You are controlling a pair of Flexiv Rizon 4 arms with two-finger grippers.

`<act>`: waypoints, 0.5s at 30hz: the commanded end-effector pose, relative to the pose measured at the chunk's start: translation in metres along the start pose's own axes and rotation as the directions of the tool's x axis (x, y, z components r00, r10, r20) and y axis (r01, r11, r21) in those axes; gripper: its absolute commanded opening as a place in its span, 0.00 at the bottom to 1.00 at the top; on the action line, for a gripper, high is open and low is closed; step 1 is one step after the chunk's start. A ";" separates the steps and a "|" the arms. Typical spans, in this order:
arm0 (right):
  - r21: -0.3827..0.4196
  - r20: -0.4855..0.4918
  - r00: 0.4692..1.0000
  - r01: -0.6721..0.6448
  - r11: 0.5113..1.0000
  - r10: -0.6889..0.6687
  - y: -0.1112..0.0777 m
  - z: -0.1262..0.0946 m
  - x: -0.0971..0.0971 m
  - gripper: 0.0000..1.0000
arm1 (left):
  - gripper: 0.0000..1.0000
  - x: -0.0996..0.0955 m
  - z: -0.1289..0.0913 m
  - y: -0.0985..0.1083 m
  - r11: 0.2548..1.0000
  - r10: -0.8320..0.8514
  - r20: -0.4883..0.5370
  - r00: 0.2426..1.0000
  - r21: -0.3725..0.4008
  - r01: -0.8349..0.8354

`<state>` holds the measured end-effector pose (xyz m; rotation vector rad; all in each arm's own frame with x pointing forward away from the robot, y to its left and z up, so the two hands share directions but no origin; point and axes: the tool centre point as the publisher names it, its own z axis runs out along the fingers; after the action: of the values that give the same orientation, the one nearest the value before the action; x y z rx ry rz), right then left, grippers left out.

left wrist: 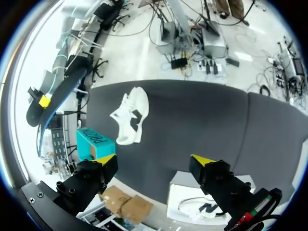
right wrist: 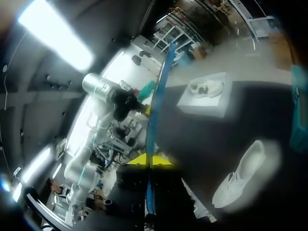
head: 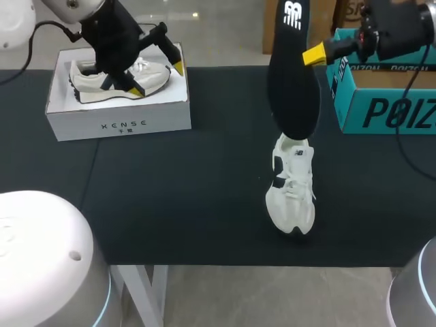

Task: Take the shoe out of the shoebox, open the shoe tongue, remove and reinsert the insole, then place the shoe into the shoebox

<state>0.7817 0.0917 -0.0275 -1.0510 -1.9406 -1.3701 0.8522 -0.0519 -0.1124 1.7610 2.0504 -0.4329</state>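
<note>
A white sneaker [head: 293,191] with black accents stands on the dark table, toe toward the front edge. Above it hangs the black insole [head: 293,75], upright, with my right gripper [head: 315,54] shut on its edge. In the right wrist view the insole [right wrist: 159,106] runs edge-on out from between the yellow tips of that gripper [right wrist: 149,161], and the sneaker [right wrist: 240,175] lies beyond it. My left gripper [head: 157,78] hovers open over the white shoebox [head: 119,126], which holds a second white sneaker [head: 153,75]. In the left wrist view, nothing is between the left gripper's [left wrist: 154,160] fingers.
A teal cardboard box [head: 381,102] stands at the back right, right beside my right gripper. The white shoebox [left wrist: 180,199] sits at the back left under the left gripper. The table's front edge lies just below the standing sneaker.
</note>
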 end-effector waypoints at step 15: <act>-0.082 0.002 1.000 0.002 0.997 -0.002 -0.010 -0.020 0.008 0.00 | 1.00 0.010 0.008 0.046 0.917 -0.377 0.141 0.915 -0.081 0.390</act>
<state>0.7780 0.0785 -0.0166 -1.0738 -1.9064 -1.4484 0.9020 -0.0447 -0.1147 1.3154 2.3278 -0.4797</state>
